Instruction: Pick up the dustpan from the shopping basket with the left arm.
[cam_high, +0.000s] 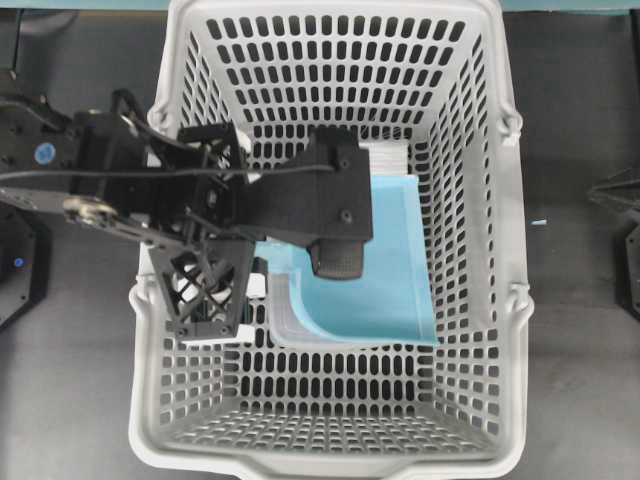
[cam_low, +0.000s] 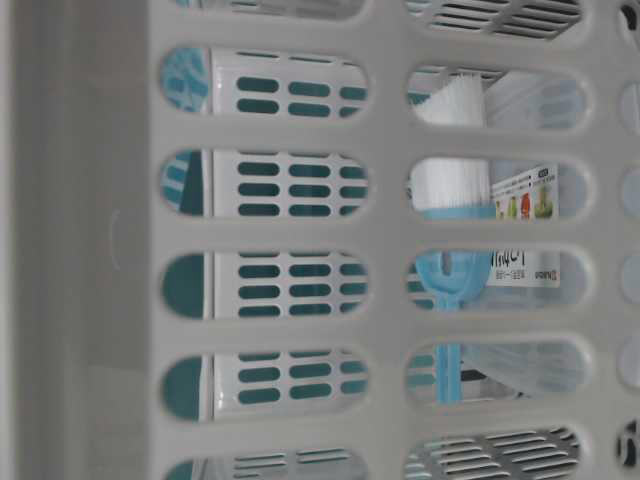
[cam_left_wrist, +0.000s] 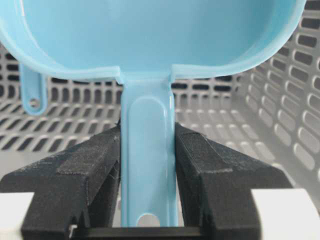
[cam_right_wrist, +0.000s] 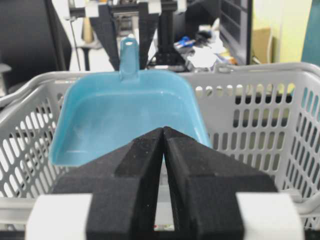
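Observation:
The light-blue dustpan is held up above the light-grey shopping basket. My left gripper is shut on its thin handle, one black pad on each side, just ahead of the hang hole. Beyond the jaws the wide pan fills the top of the left wrist view. From the right wrist view the dustpan stands tilted with its handle up, and the left gripper pinches it above the basket rim. The left arm reaches in from the left and hides the handle from overhead. My right gripper is shut and empty outside the basket.
A blue brush with white bristles lies in the basket, its handle end showing left of the pan. A clear plastic package lies under the dustpan. The perforated basket walls close in on all sides.

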